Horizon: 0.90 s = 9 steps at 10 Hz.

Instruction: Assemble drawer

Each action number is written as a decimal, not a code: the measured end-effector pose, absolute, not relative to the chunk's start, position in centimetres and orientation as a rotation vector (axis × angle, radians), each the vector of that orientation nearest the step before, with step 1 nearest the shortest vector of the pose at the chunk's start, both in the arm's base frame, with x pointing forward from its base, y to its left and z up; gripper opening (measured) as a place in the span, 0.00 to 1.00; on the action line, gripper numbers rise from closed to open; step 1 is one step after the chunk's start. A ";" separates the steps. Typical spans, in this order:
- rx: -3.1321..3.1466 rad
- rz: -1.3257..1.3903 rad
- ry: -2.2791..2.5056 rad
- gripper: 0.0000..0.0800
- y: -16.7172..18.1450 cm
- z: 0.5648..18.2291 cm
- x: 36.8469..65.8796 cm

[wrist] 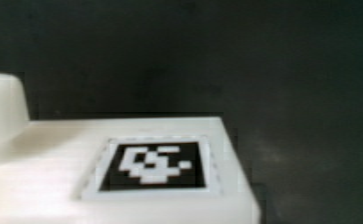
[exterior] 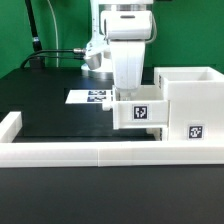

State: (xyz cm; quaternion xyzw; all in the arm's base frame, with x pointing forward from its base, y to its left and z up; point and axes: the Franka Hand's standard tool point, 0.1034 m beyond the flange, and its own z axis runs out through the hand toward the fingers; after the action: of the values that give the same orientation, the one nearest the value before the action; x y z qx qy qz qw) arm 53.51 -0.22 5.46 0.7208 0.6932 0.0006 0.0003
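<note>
Down over the small tray (exterior: 139, 111) goes my hand (exterior: 130, 88), its fingers hidden behind the tray's wall, so I cannot tell how wide they stand. That tray sits just left of the large housing (exterior: 191, 108) in the exterior view, above the black tabletop (exterior: 50, 110). A tag (wrist: 153, 164) shows low in my wrist view.

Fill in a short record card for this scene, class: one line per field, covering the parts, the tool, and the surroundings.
Arm: white, reaching down from above
Tool: low over a small tray, fingers hidden; open or shut cannot be told
Small tray: white, tag facing the exterior camera, beside the housing
Housing: large white box, open top, on the exterior view's right, tagged
Marker board: flat behind the tray
Border rail: white, along the front
Table: black
</note>
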 end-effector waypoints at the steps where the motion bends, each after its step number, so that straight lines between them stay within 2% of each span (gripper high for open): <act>1: 2.258 0.000 2.182 0.06 -0.2 5.5 53.5; 9: 2.220 -0.010 2.204 0.06 0.0 5.4 53.5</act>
State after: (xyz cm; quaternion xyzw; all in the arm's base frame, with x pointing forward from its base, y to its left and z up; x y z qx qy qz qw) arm 53.49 -0.03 5.43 0.7095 0.7047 -0.0031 0.0067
